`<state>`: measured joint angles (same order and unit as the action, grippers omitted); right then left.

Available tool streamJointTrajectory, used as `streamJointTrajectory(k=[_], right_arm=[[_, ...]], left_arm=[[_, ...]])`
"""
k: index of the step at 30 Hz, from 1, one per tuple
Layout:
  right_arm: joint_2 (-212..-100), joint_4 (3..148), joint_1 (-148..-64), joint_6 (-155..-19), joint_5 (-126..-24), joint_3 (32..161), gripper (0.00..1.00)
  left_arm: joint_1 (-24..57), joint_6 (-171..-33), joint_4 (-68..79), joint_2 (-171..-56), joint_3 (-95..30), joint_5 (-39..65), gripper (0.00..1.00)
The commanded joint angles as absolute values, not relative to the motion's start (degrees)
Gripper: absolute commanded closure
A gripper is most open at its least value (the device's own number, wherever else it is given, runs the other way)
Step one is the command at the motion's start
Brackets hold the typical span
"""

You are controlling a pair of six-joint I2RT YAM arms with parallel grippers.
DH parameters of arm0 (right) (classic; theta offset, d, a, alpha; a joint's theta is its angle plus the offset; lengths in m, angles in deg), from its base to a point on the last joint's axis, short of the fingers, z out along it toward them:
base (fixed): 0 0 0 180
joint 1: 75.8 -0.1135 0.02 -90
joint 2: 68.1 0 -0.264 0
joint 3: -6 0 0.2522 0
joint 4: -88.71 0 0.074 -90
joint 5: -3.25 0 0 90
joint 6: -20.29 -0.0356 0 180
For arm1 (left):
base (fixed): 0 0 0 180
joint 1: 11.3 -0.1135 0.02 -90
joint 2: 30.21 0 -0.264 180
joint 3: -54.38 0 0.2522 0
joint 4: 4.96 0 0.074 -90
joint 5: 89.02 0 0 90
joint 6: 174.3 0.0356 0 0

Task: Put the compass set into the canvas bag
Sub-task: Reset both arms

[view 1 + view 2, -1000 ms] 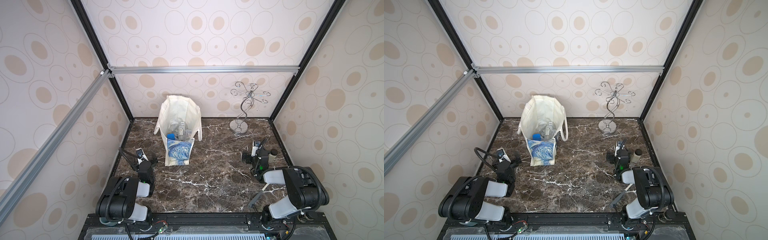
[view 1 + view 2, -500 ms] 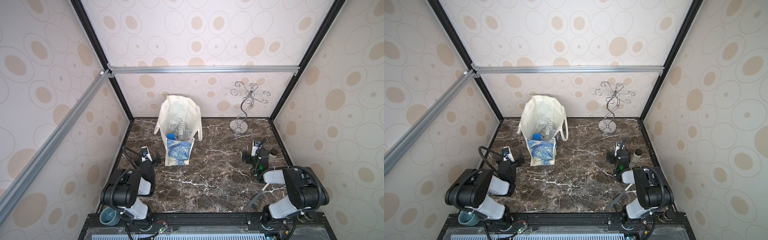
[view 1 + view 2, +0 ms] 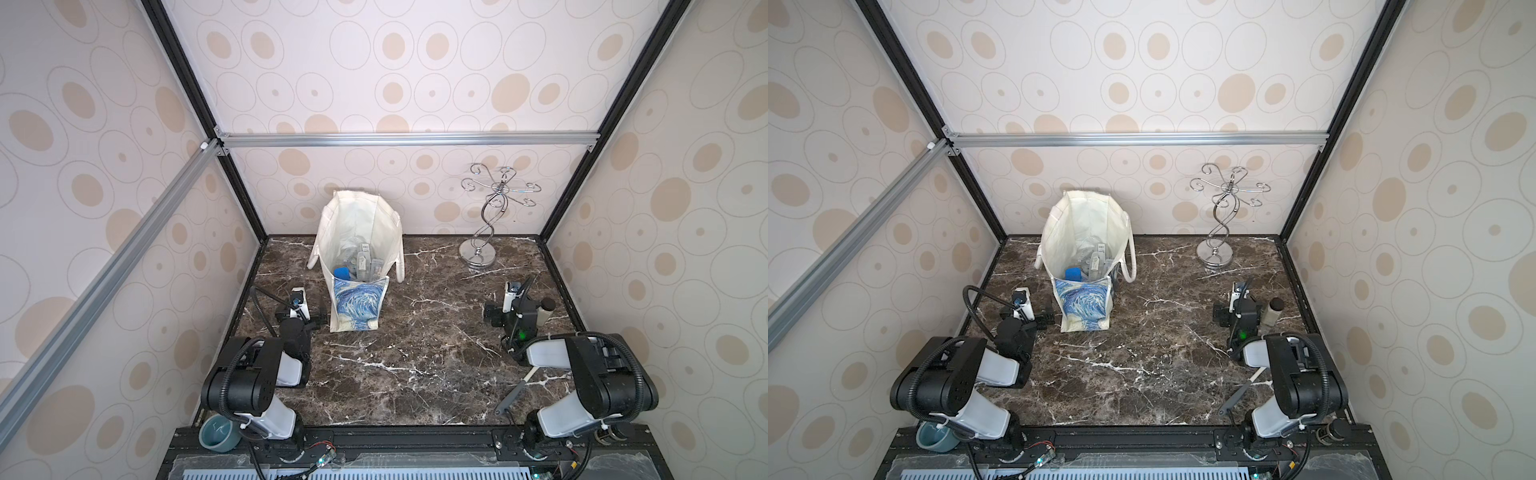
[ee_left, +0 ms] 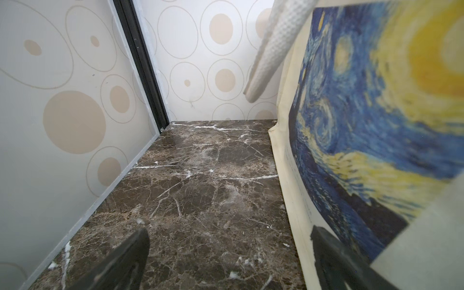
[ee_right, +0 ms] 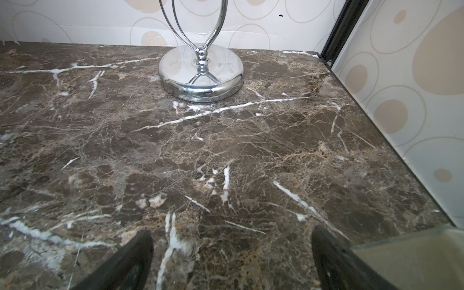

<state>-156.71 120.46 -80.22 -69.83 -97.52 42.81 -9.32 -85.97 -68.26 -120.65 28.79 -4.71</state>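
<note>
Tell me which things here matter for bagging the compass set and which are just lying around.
For the job: canvas bag; what looks like the compass set, already inside it.
Lying about: chrome stand; small capped bottle; grey tool; teal cup by the left arm's base.

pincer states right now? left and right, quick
Left pincer: open, holding nothing, right beside the canvas bag.
Right pincer: open, holding nothing, low over the marble table.

Top views look down; wrist views skim tabletop [image 4: 200, 188].
</note>
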Motion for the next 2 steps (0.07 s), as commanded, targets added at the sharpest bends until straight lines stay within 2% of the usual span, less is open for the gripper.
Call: streamJointTrajectory(k=[1,2], right_arm=[[-156.39,121.45,-80.06,-69.71,-98.23,43.56,0.00],[-156.33,121.48,-80.02,-69.71,-98.21,43.58,0.00]], left_arm=[[-9.38,-85.42,-69.48,-120.91,27.85,-7.55,0.00],[-9.37,-86.21,-69.93,-120.70,28.18,-9.46,0.00]])
